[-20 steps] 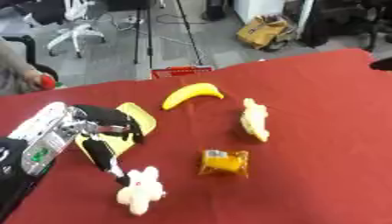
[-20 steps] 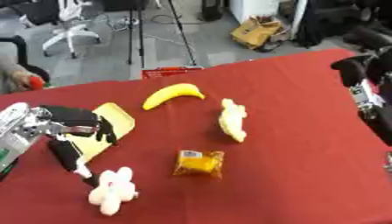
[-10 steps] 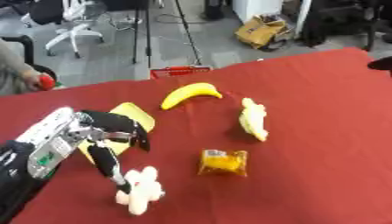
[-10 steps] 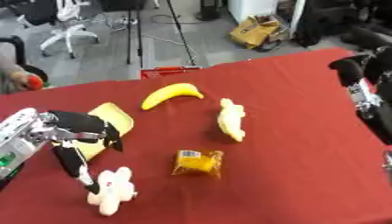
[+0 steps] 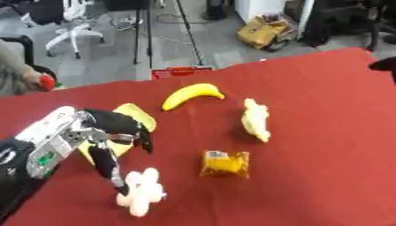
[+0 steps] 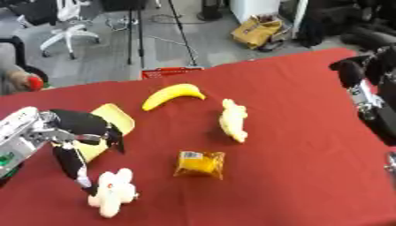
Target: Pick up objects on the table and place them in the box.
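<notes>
Table (image 5: 325,132): one, covered in red cloth; it carries every loose thing listed below.
Left hand (image 5: 104,132): one, black with a silver wrist, coming in from the lower left. Its fingers are spread apart and point down; one long finger reaches to the white soft toy, and whether it touches cannot be told. Nothing is clasped.
Right hand (image 6: 363,73): one, seen at the right edge of both eye views, just a fingertip in the left, black, raised above the table's far right corner and well apart from all the objects. Whether its fingers are curled or straight cannot be told.
Yellow flat object (image 5: 131,117): one, lying directly under and behind the left hand, partly covered by the palm.
Banana (image 5: 192,94): one, yellow, lying flat beyond the left hand toward the far edge, to the right of the yellow flat object and apart from it.
Pale cream object (image 5: 255,119): one, long and lumpy, lying to the right of the left hand, between the banana and the orange packet.
White soft toy (image 5: 141,192): one, lumpy, just below the left hand's fingertips, nearest the front edge of the table.
Orange packet (image 5: 226,163): one, oblong and crinkled with a small label at one corner, to the right of the left hand's fingertips, near the white soft toy but not touching it.
Red basket (image 5: 182,71): one, small, on the floor just past the table's far edge, beyond the banana.
</notes>
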Robot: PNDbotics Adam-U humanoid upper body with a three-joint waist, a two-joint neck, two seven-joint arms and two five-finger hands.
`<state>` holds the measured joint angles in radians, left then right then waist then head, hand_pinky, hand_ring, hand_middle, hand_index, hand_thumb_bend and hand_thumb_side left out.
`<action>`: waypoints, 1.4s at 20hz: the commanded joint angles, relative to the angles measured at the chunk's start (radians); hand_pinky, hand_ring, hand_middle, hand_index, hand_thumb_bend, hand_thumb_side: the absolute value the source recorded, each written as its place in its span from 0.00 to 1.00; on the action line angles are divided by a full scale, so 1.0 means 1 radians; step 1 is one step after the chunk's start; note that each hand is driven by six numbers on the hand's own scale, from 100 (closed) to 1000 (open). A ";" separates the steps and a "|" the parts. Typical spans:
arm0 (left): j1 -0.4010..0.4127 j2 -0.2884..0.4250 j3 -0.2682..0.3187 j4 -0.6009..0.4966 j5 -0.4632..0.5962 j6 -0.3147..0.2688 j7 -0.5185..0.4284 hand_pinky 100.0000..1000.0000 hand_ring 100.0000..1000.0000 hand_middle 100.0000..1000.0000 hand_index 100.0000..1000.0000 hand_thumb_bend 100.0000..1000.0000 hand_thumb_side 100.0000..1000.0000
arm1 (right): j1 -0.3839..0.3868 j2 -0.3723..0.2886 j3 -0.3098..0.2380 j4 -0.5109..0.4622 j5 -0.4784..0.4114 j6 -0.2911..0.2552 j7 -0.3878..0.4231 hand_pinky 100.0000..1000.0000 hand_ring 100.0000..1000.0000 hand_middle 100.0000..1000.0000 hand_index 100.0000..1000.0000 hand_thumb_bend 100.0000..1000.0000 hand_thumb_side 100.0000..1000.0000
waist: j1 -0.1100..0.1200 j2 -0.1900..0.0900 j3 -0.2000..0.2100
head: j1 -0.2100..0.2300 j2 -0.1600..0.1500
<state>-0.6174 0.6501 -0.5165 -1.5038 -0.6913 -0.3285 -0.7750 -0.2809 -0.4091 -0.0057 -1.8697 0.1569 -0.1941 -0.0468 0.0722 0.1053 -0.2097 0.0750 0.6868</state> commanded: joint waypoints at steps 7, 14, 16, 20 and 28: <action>-0.024 0.007 -0.016 0.014 -0.022 -0.167 -0.132 0.71 0.67 0.68 0.80 1.00 0.38 | -0.008 -0.021 -0.003 -0.009 -0.001 -0.001 0.003 0.72 0.63 0.83 0.94 0.41 0.79 | 0.001 -0.031 0.000 | -0.005 0.007; -0.016 -0.004 -0.006 0.001 -0.056 -0.176 -0.132 0.71 0.68 0.69 0.80 1.00 0.39 | -0.009 -0.021 -0.003 -0.010 -0.001 -0.001 0.003 0.72 0.63 0.83 0.94 0.41 0.79 | 0.000 -0.031 0.002 | -0.009 0.007; -0.012 -0.006 -0.002 -0.007 -0.064 -0.176 -0.131 0.71 0.68 0.69 0.80 1.00 0.40 | -0.009 -0.021 -0.004 -0.010 0.000 -0.001 0.003 0.72 0.63 0.83 0.94 0.41 0.79 | -0.001 -0.031 0.003 | -0.010 0.006; 0.008 -0.005 0.007 -0.018 -0.077 -0.170 -0.120 0.71 0.67 0.68 0.80 1.00 0.40 | -0.009 -0.021 -0.005 -0.011 0.000 -0.001 0.001 0.72 0.63 0.83 0.94 0.41 0.79 | -0.001 -0.030 0.003 | -0.011 0.005; 0.054 0.001 0.019 -0.001 -0.072 -0.176 -0.006 0.70 0.65 0.67 0.80 0.97 0.44 | -0.012 -0.020 -0.004 -0.011 -0.001 -0.001 0.002 0.72 0.63 0.83 0.94 0.41 0.79 | 0.000 -0.030 0.003 | -0.017 -0.004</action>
<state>-0.5549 0.6307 -0.5178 -1.4992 -0.7610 -0.4012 -0.7024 -0.2809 -0.4092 -0.0056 -1.8697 0.1569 -0.1932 -0.0453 0.0722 0.1047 -0.2077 0.0623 0.6858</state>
